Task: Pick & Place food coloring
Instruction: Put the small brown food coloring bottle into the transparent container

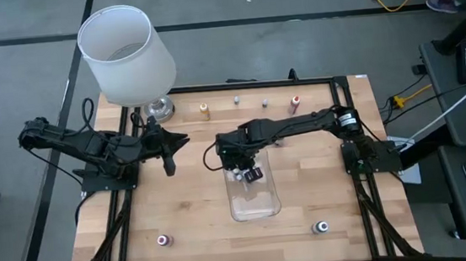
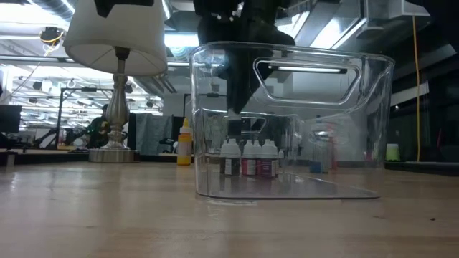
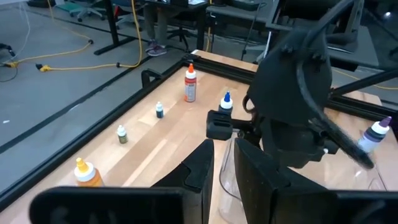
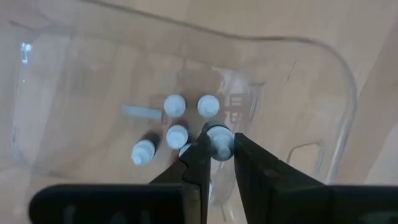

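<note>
A cluster of tiny food coloring bottles (image 4: 176, 135) stands upright inside the clear tray (image 1: 254, 203) at mid-table. The right gripper (image 4: 217, 151) hangs over the tray's far end, its fingers pinched around one pale-capped bottle (image 4: 219, 138) beside the rest. More bottles (image 1: 204, 110) line the table's far edge, two sit near the front edge, and a white lamp (image 1: 128, 57) stands at the far left corner. The left gripper (image 1: 168, 164) waits left of the tray; I cannot tell its fingers' state
</note>
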